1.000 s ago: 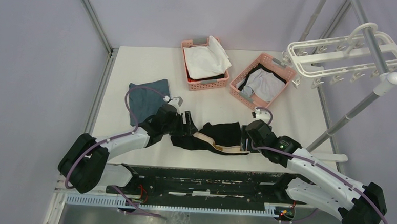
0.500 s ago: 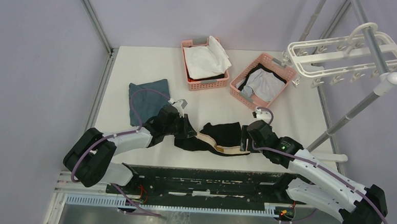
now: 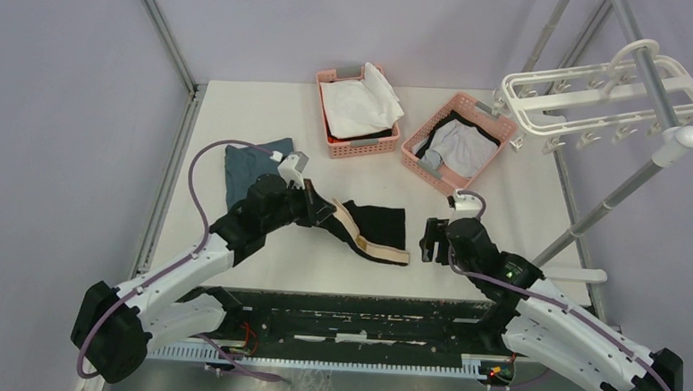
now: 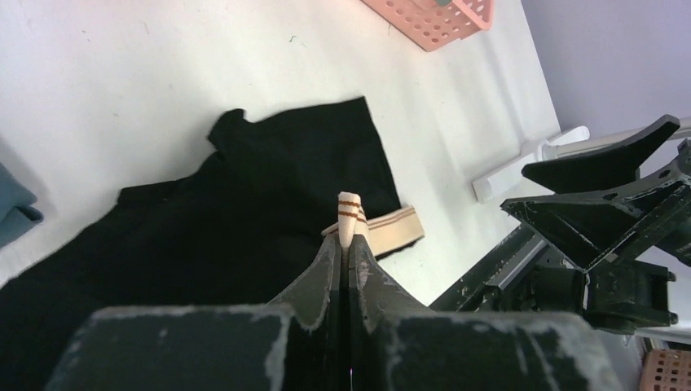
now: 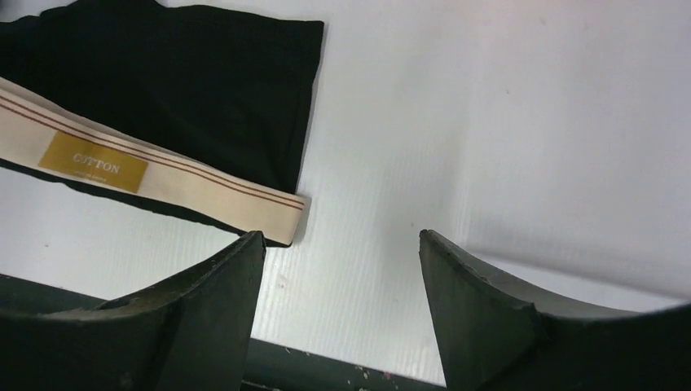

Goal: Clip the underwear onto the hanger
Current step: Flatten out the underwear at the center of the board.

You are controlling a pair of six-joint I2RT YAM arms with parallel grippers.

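Blue-grey cloth: lay behind the left arm's wrist, outside the grip.
Left gripper: clamped tight on the left end of the tan waistband, a folded stub of band poking past the fingertips in the wrist view; the only arm holding the garment.
Underwear: lay mostly on the table between the two grippers, seemingly raised at the pinch; long axis ran left to right along the waistband, slanting toward the near side at its right; black legs pointed away toward the baskets.
Waistband's free end: lay flat, ahead and to the left of the right jaws, untouched.
Right gripper: stood spread wide and empty just beside that end; judged a short reach leftward to take it.
Near edge: ran close under the free end; little room on that side.
Hanger: hung far right and back, above table level, well apart from the garment; open table between, right pink basket beside the likely route.
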